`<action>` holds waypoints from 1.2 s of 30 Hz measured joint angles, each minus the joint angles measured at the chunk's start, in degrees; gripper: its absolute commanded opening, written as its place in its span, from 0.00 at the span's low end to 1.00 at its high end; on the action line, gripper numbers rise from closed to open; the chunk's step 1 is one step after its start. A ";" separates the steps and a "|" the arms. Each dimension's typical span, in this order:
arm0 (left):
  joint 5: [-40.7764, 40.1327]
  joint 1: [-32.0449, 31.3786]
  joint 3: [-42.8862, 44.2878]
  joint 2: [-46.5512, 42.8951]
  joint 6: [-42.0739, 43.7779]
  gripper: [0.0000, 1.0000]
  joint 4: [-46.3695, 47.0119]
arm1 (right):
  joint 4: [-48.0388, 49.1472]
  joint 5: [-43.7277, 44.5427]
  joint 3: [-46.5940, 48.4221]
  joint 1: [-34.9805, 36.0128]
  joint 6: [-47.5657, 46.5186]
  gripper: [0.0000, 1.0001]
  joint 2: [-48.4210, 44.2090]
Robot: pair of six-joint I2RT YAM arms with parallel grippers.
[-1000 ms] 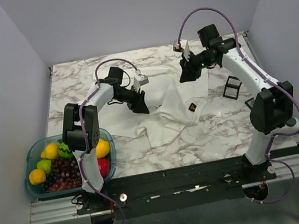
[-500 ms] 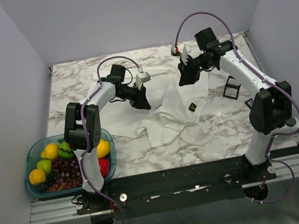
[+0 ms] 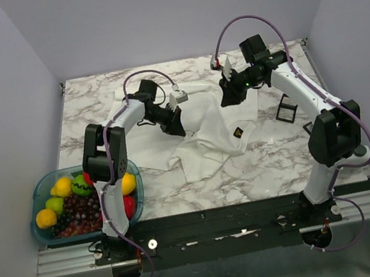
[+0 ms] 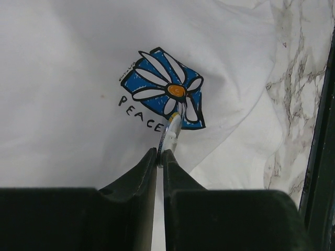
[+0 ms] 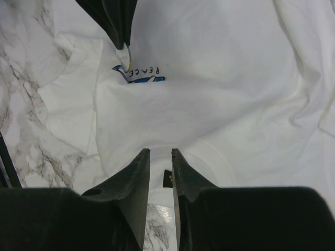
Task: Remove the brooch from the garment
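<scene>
Pale lilac walls close in a marble table (image 3: 262, 168), and at its left edge a teal fruit basket (image 3: 36, 188) sits well apart from the work. Next to the right, the left arm reaches over the garment (image 3: 201, 110). The left gripper (image 4: 160, 155) is what has changed: a second ago its fingers stood apart, and now they are drawn together into a thin pinch on the lower rim of the brooch (image 4: 171, 130). The brooch stands on edge just in front of the printed flower (image 4: 166, 89) on the left half of the shirt, so only its narrow side shows in the left wrist view. The right wrist view shows the same small disc caught at those dark fingertips. This reads as the grasp just being made. Whether the pin is still through the cloth cannot be told, so pulling it free looks like the step still ahead. Further right the white cloth lies rumpled, with its diamond logo (image 3: 237, 131) face up near the middle. The right gripper (image 3: 229, 95) has barely moved since a second ago. It hovers over the shirt with a narrow gap between its fingers and nothing in it, touching neither cloth nor brooch. At the far right, black frames (image 3: 286, 108) rest on bare marble.
</scene>
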 measured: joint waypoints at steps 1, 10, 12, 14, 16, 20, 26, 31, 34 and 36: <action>-0.13 0.00 0.04 0.07 0.02 0.03 -0.24 | 0.02 0.04 0.00 0.04 0.00 0.31 0.00; -0.39 -0.13 5.18 0.98 4.63 0.00 -8.50 | 0.00 -0.02 0.00 0.26 0.00 0.30 0.00; -0.42 -0.15 6.05 0.85 5.81 0.00 -10.12 | -0.11 -0.50 0.31 0.26 -0.02 0.30 0.00; -0.63 -0.15 6.05 0.11 6.51 0.00 -10.78 | -0.11 -1.49 1.31 0.26 0.02 0.30 0.00; -1.05 -0.15 4.39 -2.45 6.38 0.00 -9.53 | 0.09 -3.04 3.43 0.28 0.46 0.31 0.13; -1.01 -0.13 0.59 -9.99 3.08 0.00 -5.03 | 5.09 -6.91 5.84 0.66 2.14 0.34 0.17; -0.28 -0.13 0.52 -16.35 -2.51 0.00 3.65 | 10.40 -10.75 5.51 3.67 3.17 0.39 2.01; 0.85 0.15 1.97 -16.31 -6.08 0.00 6.91 | 13.81 -12.11 4.13 5.51 4.98 0.39 3.61; 1.36 0.42 2.03 -16.31 -8.28 0.00 8.50 | 15.08 -12.72 4.13 5.66 5.88 0.39 4.09; 1.60 0.63 2.03 -16.31 -9.42 0.00 9.25 | 15.47 -13.29 4.13 5.66 6.21 0.39 4.09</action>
